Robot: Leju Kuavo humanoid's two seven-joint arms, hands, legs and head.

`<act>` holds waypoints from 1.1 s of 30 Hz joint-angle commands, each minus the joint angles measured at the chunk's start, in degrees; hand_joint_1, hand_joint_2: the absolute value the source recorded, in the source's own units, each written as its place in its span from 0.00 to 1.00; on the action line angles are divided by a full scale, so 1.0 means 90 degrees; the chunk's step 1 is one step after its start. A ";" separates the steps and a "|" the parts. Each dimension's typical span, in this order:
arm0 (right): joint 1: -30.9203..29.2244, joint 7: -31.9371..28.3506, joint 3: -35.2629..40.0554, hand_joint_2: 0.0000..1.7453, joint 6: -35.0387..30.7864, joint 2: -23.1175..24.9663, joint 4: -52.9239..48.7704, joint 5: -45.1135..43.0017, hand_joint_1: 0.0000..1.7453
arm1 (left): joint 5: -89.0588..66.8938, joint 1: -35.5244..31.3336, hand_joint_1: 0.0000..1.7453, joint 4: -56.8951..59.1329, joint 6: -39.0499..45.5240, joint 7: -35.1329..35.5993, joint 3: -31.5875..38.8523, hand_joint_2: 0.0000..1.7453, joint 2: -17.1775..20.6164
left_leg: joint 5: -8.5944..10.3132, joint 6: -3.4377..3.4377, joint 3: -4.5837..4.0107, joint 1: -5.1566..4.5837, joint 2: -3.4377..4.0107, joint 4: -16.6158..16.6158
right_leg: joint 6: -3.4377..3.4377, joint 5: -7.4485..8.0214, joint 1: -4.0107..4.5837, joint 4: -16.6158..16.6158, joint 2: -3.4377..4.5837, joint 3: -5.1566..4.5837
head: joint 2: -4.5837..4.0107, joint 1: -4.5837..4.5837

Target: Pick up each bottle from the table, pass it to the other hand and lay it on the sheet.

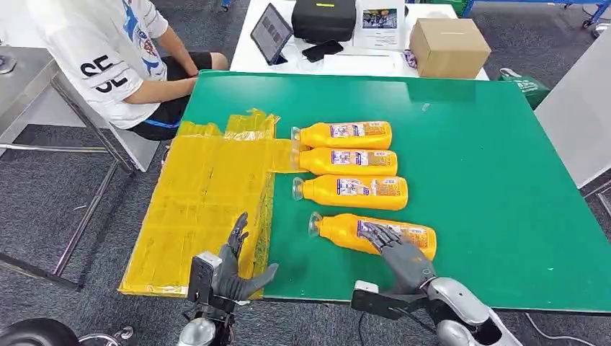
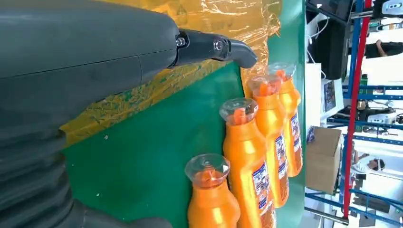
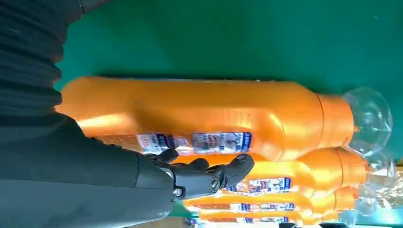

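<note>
Person's white shirt [image 1: 101, 50]: big black letters are showing, looking like "SE".
Orange bottles [image 1: 357, 192]: blue and white labels are showing, but the words are staying too small to read.

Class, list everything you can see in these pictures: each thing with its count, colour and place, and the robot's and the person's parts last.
Bottles: four, orange, lying in a row on the mat.
Mat: one, green, on the table.
Sheet: one, yellow, at the mat's left edge.
Cardboard box: one, brown, on the white table behind.
Black case: one, same table.
Tablet: one, same table.
Person: one, white shirt, seated far left.
Left hand: open, near the sheet.
Right hand: over the nearest bottle.
</note>
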 commanded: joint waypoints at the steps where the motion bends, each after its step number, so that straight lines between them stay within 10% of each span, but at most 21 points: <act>1: 0.0054 0.0088 -0.0162 1.00 0.0026 0.0066 -0.0015 0.0092 0.00 | -0.0009 -0.0102 0.00 0.0162 -0.0030 0.0025 0.0135 1.00 0.0011 | -0.0015 -0.0008 0.0033 0.0008 0.0009 0.0000 | -0.0014 -0.0010 0.0010 -0.0007 0.0000 0.0035 | 0.0000 0.0000; 19: -0.0613 0.0348 -0.0792 1.00 -0.1025 0.1003 0.1041 0.1437 0.00 | -0.0023 0.0072 0.00 -0.0021 -0.0043 0.0207 0.0018 1.00 0.0036 | -0.0018 -0.0011 0.0044 0.0010 0.0042 -0.0005 | -0.0018 -0.0002 0.0010 -0.0012 0.0032 0.0039 | 0.0000 0.0000; 33: -0.0725 0.0573 -0.0920 1.00 -0.0497 0.0939 0.1803 0.1345 0.00 | -0.0018 0.0025 0.00 0.0014 -0.0054 0.0263 -0.0073 1.00 0.0062 | -0.0009 -0.0007 0.0030 0.0001 0.0015 -0.0004 | -0.0012 -0.0003 0.0002 -0.0010 0.0009 0.0031 | 0.0000 0.0000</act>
